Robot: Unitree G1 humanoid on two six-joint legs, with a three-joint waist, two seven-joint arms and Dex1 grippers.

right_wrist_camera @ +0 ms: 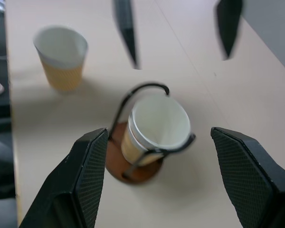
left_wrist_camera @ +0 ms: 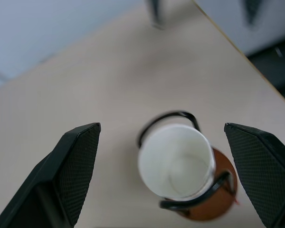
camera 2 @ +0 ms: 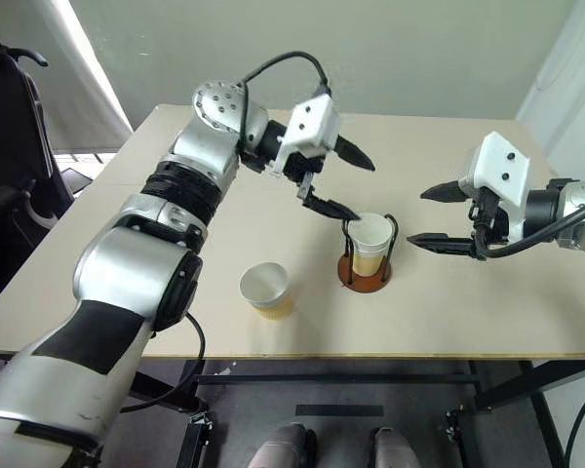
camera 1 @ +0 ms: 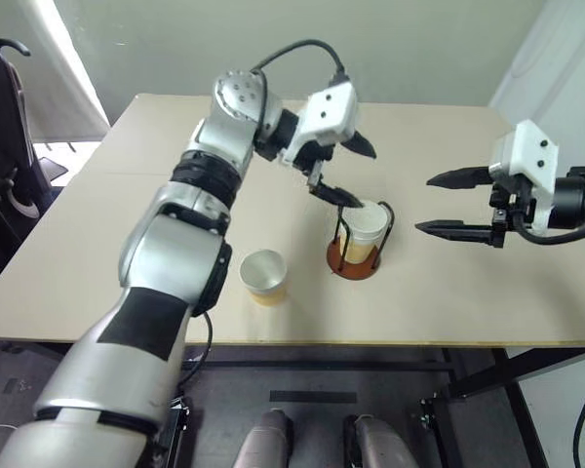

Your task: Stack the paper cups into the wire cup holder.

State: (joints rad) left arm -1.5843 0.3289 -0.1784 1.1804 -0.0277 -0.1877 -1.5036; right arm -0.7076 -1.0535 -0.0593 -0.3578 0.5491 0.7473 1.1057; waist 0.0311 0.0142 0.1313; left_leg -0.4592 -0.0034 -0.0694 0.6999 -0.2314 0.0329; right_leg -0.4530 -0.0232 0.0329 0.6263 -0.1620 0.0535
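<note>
left gripper (camera 1: 343, 171): jaws spread wide, empty, just above the holder
right gripper (camera 1: 447, 203): jaws apart, empty, beside the holder
wire cup holder (camera 1: 355, 263): mid-counter toward the near edge, paper cups (camera 1: 363, 226) nested inside
loose cup (camera 1: 263, 276): upright, near edge of counter (camera 1: 97, 263)

A lab-like test room: bare beige table (camera 1: 97, 263), plain grey wall (camera 1: 273, 39), office chair (camera 1: 0, 146).
</note>
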